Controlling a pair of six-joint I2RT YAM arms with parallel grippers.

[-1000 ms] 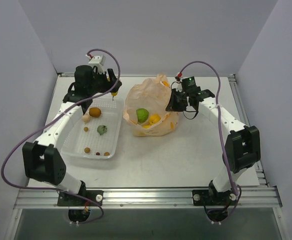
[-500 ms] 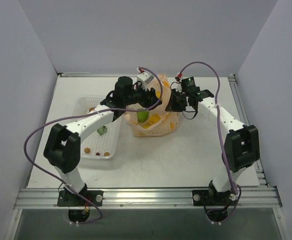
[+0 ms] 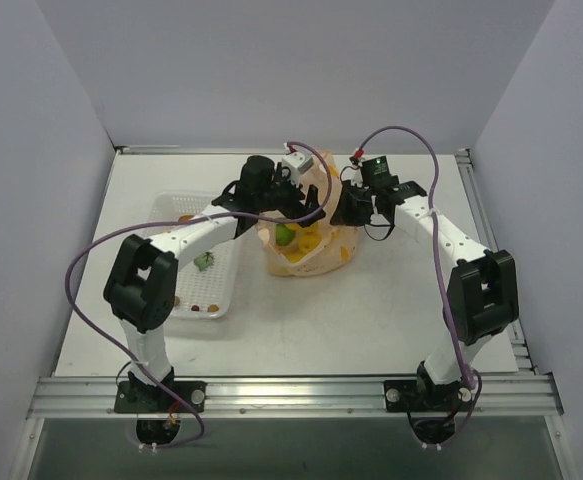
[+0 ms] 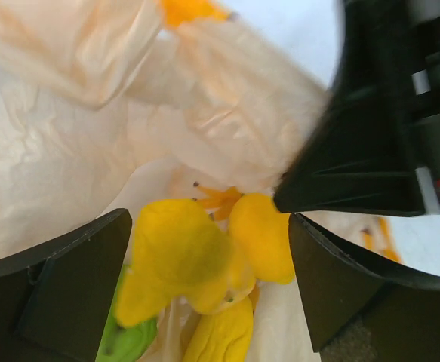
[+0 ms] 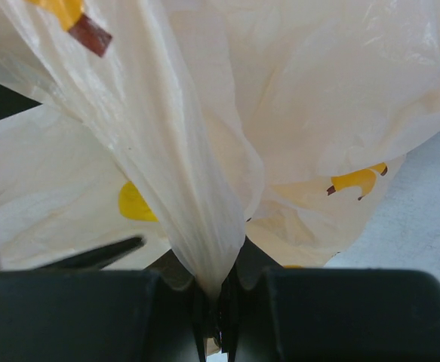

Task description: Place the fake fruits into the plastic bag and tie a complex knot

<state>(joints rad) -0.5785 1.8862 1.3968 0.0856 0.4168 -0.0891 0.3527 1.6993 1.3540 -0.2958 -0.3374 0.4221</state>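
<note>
The peach plastic bag [image 3: 316, 255] with banana prints stands open at the table's middle. A green fruit [image 3: 284, 234] and yellow fruits [image 3: 307, 241] lie inside it. My left gripper [image 3: 293, 200] hovers over the bag's mouth with its jaws wide open. In the left wrist view [image 4: 212, 279] a blurred yellow fruit [image 4: 176, 249] shows between the fingers [image 4: 61, 294], over other yellow fruits [image 4: 262, 234] and the green one [image 4: 127, 341]. My right gripper [image 3: 343, 206] is shut on a bunched strip of the bag's rim [image 5: 197, 173] and holds it up, its jaws [image 5: 216, 320] pinched together.
A white mesh tray [image 3: 167, 206] lies left of the bag, partly under my left arm. It holds a dark-green leafy piece [image 3: 204, 261] and small brown bits [image 3: 175, 299]. The right gripper's black body [image 4: 370, 151] is close beside the left gripper.
My left arm swung from the tray's far edge to above the bag's mouth. The bag has kept about the same shape. The right gripper has stayed shut on the rim.
</note>
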